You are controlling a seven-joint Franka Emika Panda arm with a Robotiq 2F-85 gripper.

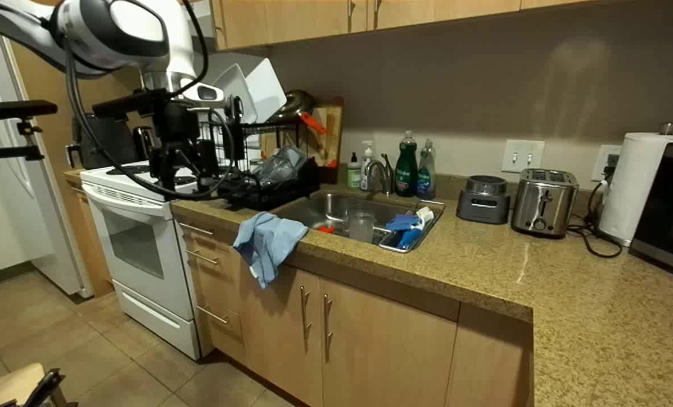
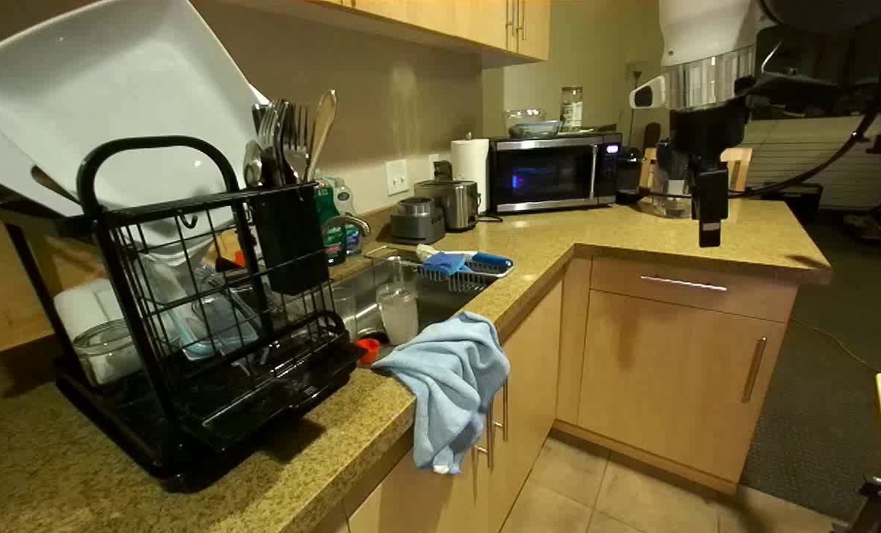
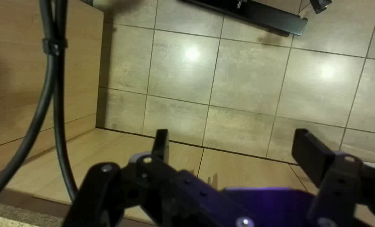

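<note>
My gripper (image 3: 231, 138) is open in the wrist view, with its two black fingers wide apart and nothing between them. Below it are the tiled floor (image 3: 247, 72) and wooden cabinet fronts (image 3: 247, 170). The gripper also hangs in the air in both exterior views (image 1: 185, 182) (image 2: 709, 233), touching nothing that I can see. A light blue cloth (image 1: 268, 240) drapes over the counter's front edge beside the sink (image 1: 336, 203); it also shows in an exterior view (image 2: 451, 385). A clear cup (image 2: 398, 311) and a small red item (image 2: 368, 351) are in the sink.
A black dish rack (image 2: 189, 437) with white dishes (image 2: 122, 96) and cutlery stands left of the sink. A caddy with a blue sponge (image 1: 402, 222), soap bottles (image 1: 406, 167), a toaster (image 1: 544, 202), paper towels (image 1: 633, 186) and a microwave (image 2: 551, 174) line the counter. A white stove (image 1: 138, 237) stands beside.
</note>
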